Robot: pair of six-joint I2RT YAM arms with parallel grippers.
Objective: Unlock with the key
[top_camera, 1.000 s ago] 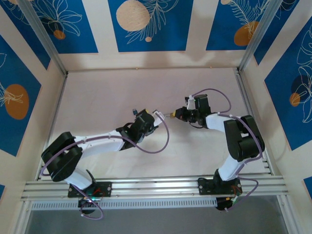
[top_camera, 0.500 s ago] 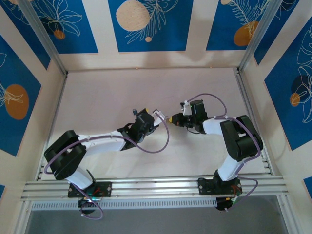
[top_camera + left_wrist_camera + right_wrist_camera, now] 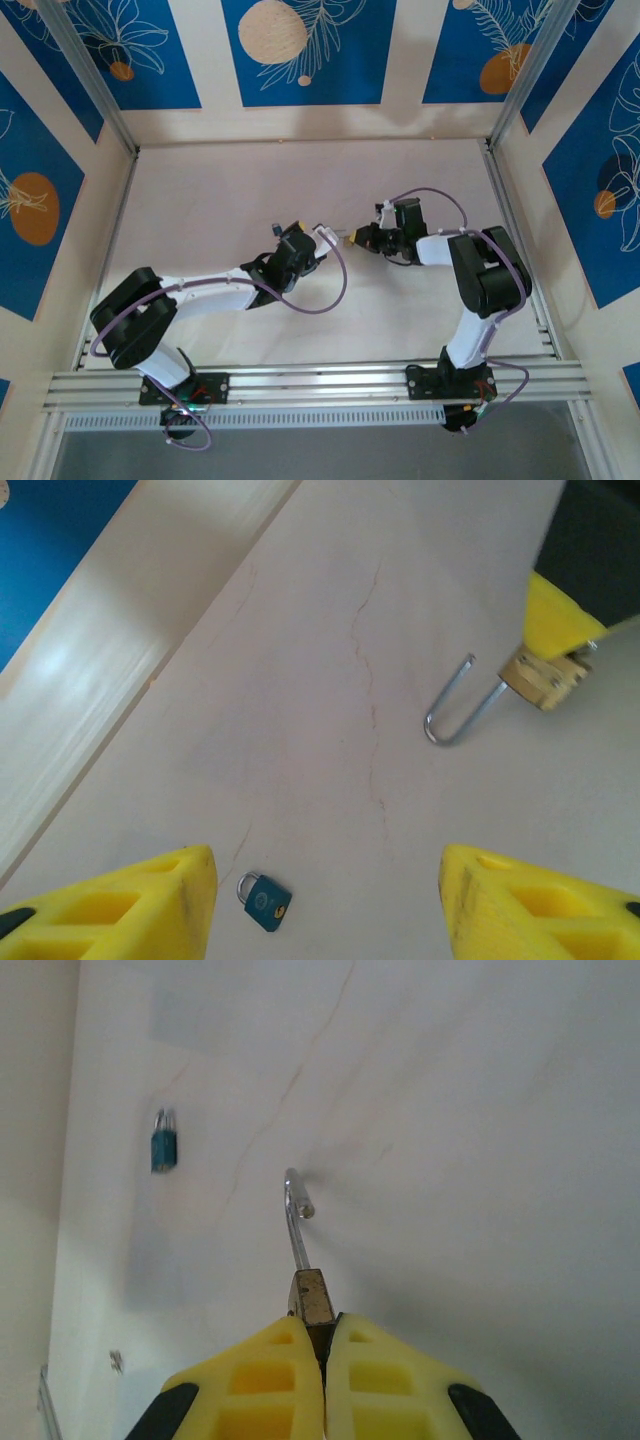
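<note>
Grips a brass padlock point(image 3: 312, 1305) by its body in the right jaws, pinched shut on it, over the middle of the pale surface point(image 3: 330, 610). Points the long shackle point(image 3: 455, 705) away from the grip toward the left arm, with one leg seated in the body and the other standing free. Holds the left jaws wide apart with nothing between them, near the bend of the shackle but not touching. Has a small blue padlock point(image 3: 266, 901) lying flat on the surface, well apart from the brass one
</note>
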